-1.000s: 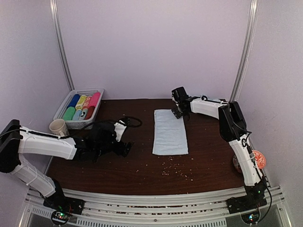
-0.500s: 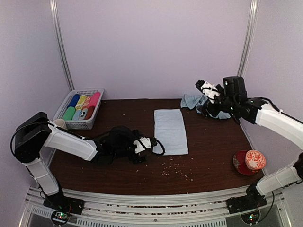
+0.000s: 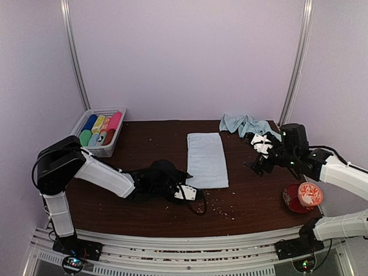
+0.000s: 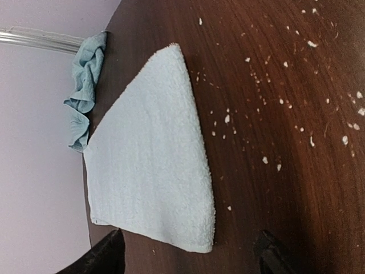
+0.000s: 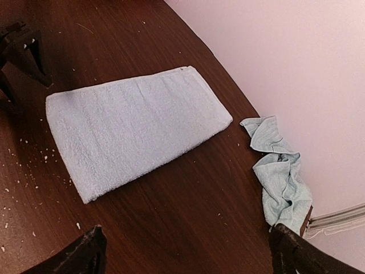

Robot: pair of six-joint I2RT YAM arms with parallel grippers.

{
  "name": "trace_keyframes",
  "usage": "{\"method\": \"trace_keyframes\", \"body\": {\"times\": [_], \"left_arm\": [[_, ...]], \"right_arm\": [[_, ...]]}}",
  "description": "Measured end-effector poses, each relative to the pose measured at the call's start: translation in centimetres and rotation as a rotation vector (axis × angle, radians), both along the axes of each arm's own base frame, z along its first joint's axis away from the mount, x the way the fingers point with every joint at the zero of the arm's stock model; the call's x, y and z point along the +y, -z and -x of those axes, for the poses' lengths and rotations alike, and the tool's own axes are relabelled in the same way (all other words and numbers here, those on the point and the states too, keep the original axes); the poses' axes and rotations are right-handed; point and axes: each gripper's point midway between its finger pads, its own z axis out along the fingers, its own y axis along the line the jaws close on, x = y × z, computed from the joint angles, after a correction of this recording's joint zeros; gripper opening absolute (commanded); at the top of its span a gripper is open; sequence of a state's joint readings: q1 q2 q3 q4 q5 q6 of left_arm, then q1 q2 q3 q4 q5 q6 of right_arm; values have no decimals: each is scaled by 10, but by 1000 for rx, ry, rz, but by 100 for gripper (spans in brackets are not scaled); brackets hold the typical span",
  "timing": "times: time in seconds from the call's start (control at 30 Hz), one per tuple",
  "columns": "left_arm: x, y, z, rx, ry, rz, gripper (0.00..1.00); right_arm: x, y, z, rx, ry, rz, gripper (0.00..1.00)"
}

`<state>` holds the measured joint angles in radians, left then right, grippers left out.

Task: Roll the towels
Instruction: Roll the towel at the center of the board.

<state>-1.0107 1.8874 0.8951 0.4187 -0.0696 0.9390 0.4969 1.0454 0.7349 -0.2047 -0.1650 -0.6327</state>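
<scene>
Showing the fingers (image 4: 105,258) of the left gripper (image 3: 185,192) standing apart with nothing between them, poised low at the near left corner of the flat towel (image 3: 206,160), which is lying just at 12 o'clock from those tips. Showing the right gripper (image 3: 257,154) likewise spread wide and gripping nothing, hanging at 3 o'clock of that towel and apart from it. Showing the flat towel lying smooth and fully unrolled at the centre of the brown table (image 3: 155,144), its long side running from 6 to 12 o'clock. Showing the second pale towel (image 3: 244,124) sitting crumpled at 1 o'clock by the back wall, touched by neither arm. Judging the task as barely begun: neither towel rolled, no first tuck turned, both rolls remaining to be made. Seeming to be lining up at the near edge for that first tuck. Also showing a basket (image 3: 77,131) of bright rolls (image 3: 99,127) at 10 o'clock, a red dish (image 3: 303,195) at 4 o'clock, and pale crumbs (image 3: 210,202) scattered toward 6 o'clock.
</scene>
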Motion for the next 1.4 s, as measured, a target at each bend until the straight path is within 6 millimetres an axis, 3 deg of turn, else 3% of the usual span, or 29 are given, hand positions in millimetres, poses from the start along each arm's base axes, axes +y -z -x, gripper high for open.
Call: {"method": "trace_keyframes", "body": {"times": [0.23,0.33,0.43,0.5,0.63,0.8,1.07,1.4], "left_arm": [[-2,15,-12,-66,-18,-96,67],[-5,17,-19,-89,-38,-113,43],[-3,26,-25,-109,-52,-147,39],[-3,26,-29,-124,-65,-157,31],[-1,32,-30,-122,-74,-177,1],[0,38,-27,-95,-74,-192,0],[-4,38,-23,11,-83,-142,0],[0,37,-26,207,-72,-43,0]], "right_arm": [[4,-3,0,-8,-16,-24,100],[6,-1,1,-1,-22,-27,100],[7,-1,1,0,-32,-33,100],[8,-1,2,-1,-37,-35,100],[11,6,4,6,-58,-37,100],[15,35,11,12,-125,6,100],[31,108,51,-18,-400,230,99],[62,149,58,-126,-542,384,94]]}}
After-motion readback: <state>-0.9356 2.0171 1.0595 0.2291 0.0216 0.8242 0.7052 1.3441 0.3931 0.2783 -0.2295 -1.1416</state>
